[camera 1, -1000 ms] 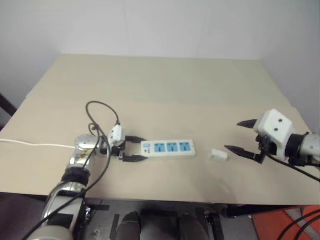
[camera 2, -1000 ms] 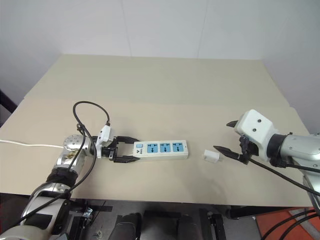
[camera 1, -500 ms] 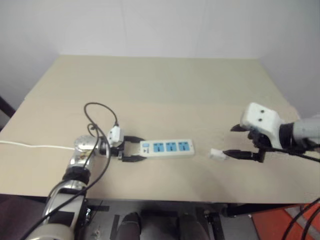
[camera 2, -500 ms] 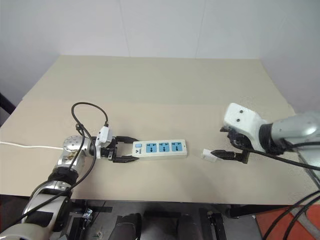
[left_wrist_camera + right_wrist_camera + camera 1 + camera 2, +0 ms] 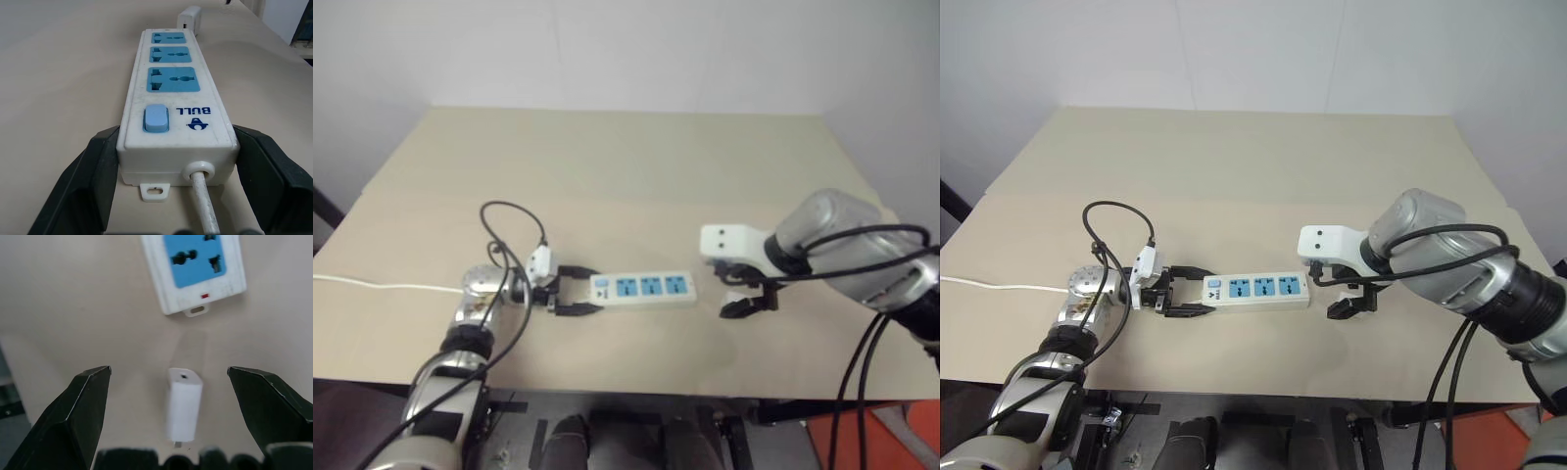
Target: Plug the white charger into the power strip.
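Beige counter [image 5: 636, 166] is sitting against plain white walls, bare apart from the task items. Power strip [image 5: 1255, 290] is lying flat near the front edge, long axis running left-right, three blue socket panels facing up. Left hand [image 5: 1180, 294] is clenching the strip's switch-and-cord end, one black finger on each long side; thin white cord [image 5: 382, 286] is trailing off toward the counter's left edge. Left wrist view is showing what the head views aren't: fingers [image 5: 93, 176] pressing both side walls, blue switch [image 5: 156, 118] next to the logo, cord exiting at the end face, and the white charger [image 5: 190, 17] sitting just past the strip's far end. Right wrist view is giving the other end: a small red mark and mounting tab on the strip's end, with the charger [image 5: 183, 404] lying flat on the counter close beyond it, not touching. Right hand [image 5: 1344, 296] is pointing down steeply over the charger, fingers [image 5: 78, 413] spread wide with the charger lying between them, clear gap on both sides, gripping nothing. In the head views the charger is mostly hidden under that hand.
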`<action>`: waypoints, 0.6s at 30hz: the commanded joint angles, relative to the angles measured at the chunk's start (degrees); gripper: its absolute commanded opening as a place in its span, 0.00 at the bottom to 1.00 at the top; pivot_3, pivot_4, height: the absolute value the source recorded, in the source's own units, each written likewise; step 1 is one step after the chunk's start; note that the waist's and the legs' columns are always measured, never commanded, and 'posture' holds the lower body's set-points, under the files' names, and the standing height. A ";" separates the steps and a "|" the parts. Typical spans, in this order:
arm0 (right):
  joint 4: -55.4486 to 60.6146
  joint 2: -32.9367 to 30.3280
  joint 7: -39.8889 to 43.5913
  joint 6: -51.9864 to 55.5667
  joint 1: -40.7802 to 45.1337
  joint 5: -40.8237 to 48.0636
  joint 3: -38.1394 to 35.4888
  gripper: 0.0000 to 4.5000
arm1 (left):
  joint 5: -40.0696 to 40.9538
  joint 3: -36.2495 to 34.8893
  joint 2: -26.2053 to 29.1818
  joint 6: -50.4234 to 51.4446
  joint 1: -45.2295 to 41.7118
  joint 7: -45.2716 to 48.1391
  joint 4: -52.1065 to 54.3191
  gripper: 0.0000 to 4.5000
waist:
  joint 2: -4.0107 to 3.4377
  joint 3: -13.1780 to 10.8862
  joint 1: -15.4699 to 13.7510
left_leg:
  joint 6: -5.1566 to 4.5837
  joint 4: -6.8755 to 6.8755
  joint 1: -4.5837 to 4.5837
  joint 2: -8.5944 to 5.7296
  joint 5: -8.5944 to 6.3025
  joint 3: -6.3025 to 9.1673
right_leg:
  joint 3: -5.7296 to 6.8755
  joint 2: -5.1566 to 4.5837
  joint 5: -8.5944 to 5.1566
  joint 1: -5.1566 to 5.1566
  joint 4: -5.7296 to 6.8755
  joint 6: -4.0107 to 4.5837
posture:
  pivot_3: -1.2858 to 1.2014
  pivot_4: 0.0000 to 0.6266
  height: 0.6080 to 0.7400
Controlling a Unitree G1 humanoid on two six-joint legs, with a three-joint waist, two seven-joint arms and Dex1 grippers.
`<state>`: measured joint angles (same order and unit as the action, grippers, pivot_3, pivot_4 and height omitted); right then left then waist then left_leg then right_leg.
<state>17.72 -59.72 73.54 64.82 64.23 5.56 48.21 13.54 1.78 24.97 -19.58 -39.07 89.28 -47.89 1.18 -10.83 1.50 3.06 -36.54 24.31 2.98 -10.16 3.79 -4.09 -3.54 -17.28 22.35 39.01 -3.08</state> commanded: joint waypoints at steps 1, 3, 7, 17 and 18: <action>-3.18 0.85 0.92 -0.90 1.78 -3.52 1.44 1.00 | -0.81 1.16 0.98 -0.29 -0.41 1.65 1.44 0.72 | 0.00 0.00 0.01 | 0.00 0.00 0.00 0.00 0.00 0.00 | 0.00 0.00 0.00 0.00 0.00 0.00 | 0.52 0.24 1.00; -5.07 1.84 1.40 -1.27 2.12 -4.72 2.13 1.00 | -1.17 1.55 1.58 -0.60 -0.55 2.39 1.47 0.72 | 0.00 0.00 0.10 | 0.00 0.00 0.00 0.00 0.00 0.00 | 0.00 0.00 0.00 0.01 0.00 0.00 | 0.52 0.24 1.00; -6.99 2.57 3.07 -2.80 1.92 -6.75 3.21 1.00 | -1.08 1.59 2.22 -0.95 -1.24 3.07 1.49 0.72 | -0.01 -0.01 0.57 | 0.00 0.01 0.00 0.00 0.00 0.00 | 0.00 0.00 0.00 0.02 0.01 0.00 | 0.52 0.24 1.00; -12.64 5.67 3.86 -2.77 0.32 -8.88 3.23 1.00 | -0.48 3.16 2.61 -1.82 -1.42 3.22 1.53 0.72 | -0.01 -0.01 0.92 | 0.00 0.01 0.00 0.00 0.00 0.00 | 0.00 0.00 0.00 0.02 0.03 0.00 | 0.52 0.24 1.00; -13.02 5.76 3.84 -2.95 0.11 -9.12 3.30 1.00 | -0.47 3.15 2.59 -1.83 -1.40 3.22 1.57 0.72 | -0.02 -0.01 0.91 | 0.00 0.01 0.00 0.00 0.00 0.00 | 0.00 0.00 0.00 0.02 0.03 0.00 | 0.52 0.24 1.00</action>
<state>5.00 -53.67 77.03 62.79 64.37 -2.17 52.16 13.40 3.95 27.20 -20.84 -39.97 91.65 -47.68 1.17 -10.84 2.42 3.05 -36.54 24.31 2.98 -10.16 3.79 -4.10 -3.54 -17.28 22.37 39.04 -3.08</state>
